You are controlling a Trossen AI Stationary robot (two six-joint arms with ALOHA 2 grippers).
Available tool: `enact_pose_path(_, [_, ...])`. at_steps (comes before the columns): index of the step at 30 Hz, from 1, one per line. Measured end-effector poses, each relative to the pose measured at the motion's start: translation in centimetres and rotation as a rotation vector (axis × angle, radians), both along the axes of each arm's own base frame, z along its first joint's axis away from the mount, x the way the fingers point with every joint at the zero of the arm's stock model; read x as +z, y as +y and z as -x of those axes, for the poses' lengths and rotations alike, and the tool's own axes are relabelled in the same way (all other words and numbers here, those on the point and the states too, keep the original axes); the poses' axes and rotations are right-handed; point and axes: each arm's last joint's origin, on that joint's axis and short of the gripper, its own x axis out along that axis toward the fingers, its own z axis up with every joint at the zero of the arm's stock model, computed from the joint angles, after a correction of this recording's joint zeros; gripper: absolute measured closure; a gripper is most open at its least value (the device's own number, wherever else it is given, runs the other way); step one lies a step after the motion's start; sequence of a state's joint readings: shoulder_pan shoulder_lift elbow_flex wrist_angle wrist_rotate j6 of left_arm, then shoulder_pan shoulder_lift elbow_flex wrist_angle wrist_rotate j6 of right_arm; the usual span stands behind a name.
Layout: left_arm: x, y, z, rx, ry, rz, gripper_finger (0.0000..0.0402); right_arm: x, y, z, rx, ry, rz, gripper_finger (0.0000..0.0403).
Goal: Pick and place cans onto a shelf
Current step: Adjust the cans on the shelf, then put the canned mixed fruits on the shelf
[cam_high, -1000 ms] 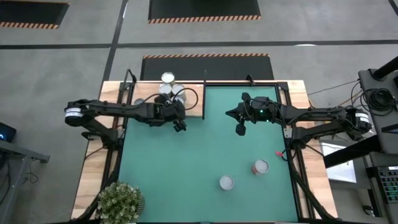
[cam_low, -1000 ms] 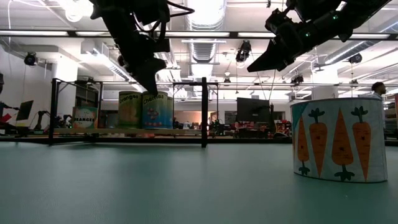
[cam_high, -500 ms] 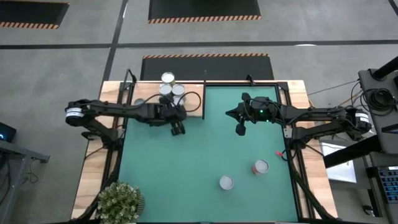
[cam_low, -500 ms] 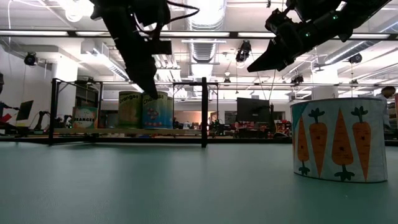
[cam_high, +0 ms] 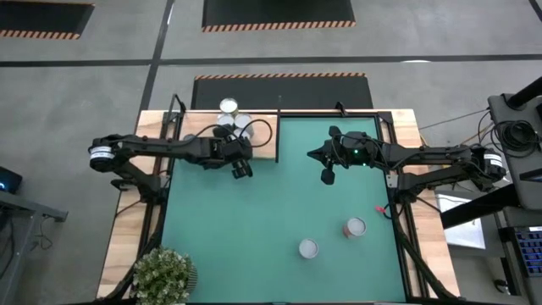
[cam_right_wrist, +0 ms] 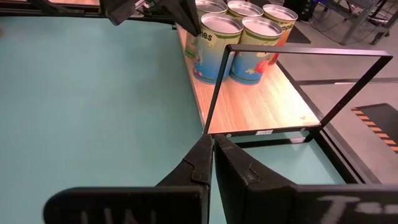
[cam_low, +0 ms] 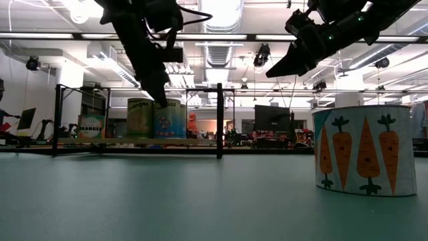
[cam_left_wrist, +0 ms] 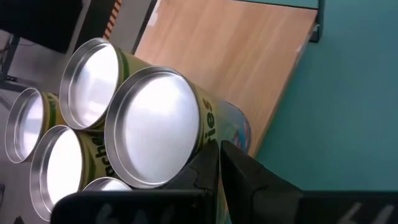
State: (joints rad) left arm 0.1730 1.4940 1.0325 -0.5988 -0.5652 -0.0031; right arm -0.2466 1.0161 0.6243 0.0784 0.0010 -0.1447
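Several cans stand upright in a cluster on the light-wood shelf at the table's far left. They also show in the left wrist view and the right wrist view. My left gripper is shut, raised, at the shelf's near edge, its tips beside the nearest can's side. Two more cans stand on the green mat. One has carrots on its label. My right gripper is shut and empty above the mat. My left gripper's shut tips stand right by the upper side of the nearest can, coming from the table's near side and slanting down. I cannot tell whether they touch it.
A black metal frame stands around the shelf. A potted plant sits at the near left corner. A small red thing lies at the mat's right edge. The mat's middle is bare.
My left gripper, shut, has stayed almost in place, only turning a little.
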Motion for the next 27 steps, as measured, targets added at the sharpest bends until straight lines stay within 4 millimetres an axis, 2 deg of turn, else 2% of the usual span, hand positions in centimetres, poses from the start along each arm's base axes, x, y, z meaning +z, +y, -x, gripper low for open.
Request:
enact_pose_path(8, [0.3, -0.6, -0.2, 0.001, -0.032, 0.020, 0.0402, 0.0, 0.0, 0.0, -0.001, -0.001, -0.002, 0.0394])
enact_pose_path(13, [1.9, -3.0, -0.5, -0.110, -0.095, 0.052, 0.0402, 0.0, 0.0, 0.0, -0.001, 0.000, -0.002, 0.0394])
enact_pose_path(17, [4.3, -5.7, -0.2, -0.257, -0.212, 0.018, 0.0402, 0.0, 0.0, 0.0, -0.001, 0.000, -0.002, 0.0394])
enact_pose_path(22, [7.1, -9.4, 0.6, -0.543, -0.501, 0.066, 0.0402, 0.0, 0.0, 0.0, 0.000, -0.001, -0.001, 0.0394])
enact_pose_path(25, [7.4, -11.4, 1.7, -0.771, -0.663, 0.061, 0.0402, 0.0, 0.0, 0.0, 0.008, -0.004, 0.002, 0.0394])
enact_pose_path(27, [7.0, -12.2, 2.8, -0.850, -0.729, 0.025, 0.0402, 0.1, 0.3, -0.1, 0.033, -0.012, -0.013, 0.0394])
